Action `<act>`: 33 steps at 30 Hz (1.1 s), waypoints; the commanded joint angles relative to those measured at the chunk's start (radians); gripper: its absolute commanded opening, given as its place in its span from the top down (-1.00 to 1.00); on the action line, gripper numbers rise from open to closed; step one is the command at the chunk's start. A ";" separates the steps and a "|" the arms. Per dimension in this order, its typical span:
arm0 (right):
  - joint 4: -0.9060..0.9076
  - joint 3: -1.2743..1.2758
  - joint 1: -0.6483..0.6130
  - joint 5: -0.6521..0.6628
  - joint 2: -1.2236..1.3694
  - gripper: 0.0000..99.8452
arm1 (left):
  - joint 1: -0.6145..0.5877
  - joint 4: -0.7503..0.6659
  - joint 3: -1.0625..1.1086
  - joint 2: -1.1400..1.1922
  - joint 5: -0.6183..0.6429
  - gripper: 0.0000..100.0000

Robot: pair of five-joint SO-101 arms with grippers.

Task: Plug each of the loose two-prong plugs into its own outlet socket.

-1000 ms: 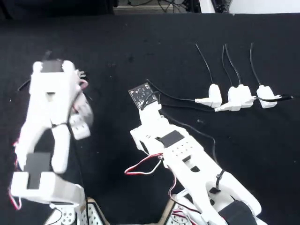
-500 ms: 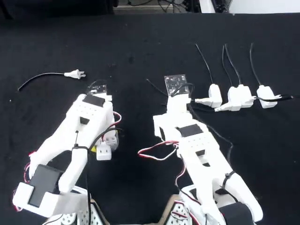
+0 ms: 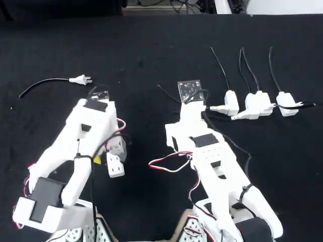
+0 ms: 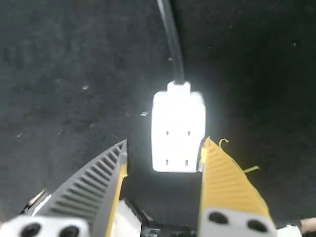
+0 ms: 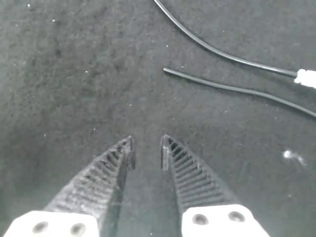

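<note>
Your left hand (image 4: 164, 143) is down over the near desk (image 3: 141, 45), fingers apart astride an outlet socket (image 4: 177, 131), the yellow finger touching its side. Your right hand (image 5: 146, 148) stretches low over the desk, fingers a narrow gap apart, nothing between. One loose plug (image 3: 81, 79) lies beyond your left arm; four more sockets (image 3: 257, 103) sit in a row by your right.

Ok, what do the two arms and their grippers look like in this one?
The left arm and right arm are blocky white shells with black panels, trailing red and white wires. The left gripper has one grey ribbed finger and one yellow finger; the right gripper has two dark ribbed fingers on white bases.
</note>
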 commanded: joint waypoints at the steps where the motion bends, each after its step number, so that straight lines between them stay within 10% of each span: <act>1: -0.023 -0.038 0.014 -0.012 -0.048 0.83 | -0.113 0.130 -0.162 -0.038 -0.057 0.54; 15: -0.023 -0.038 0.014 -0.014 -0.048 0.83 | -0.407 -0.048 0.036 -0.038 -0.488 0.54; 33: -0.025 -0.038 0.014 -0.012 -0.048 0.83 | 0.054 -0.233 0.070 -0.038 -0.210 0.53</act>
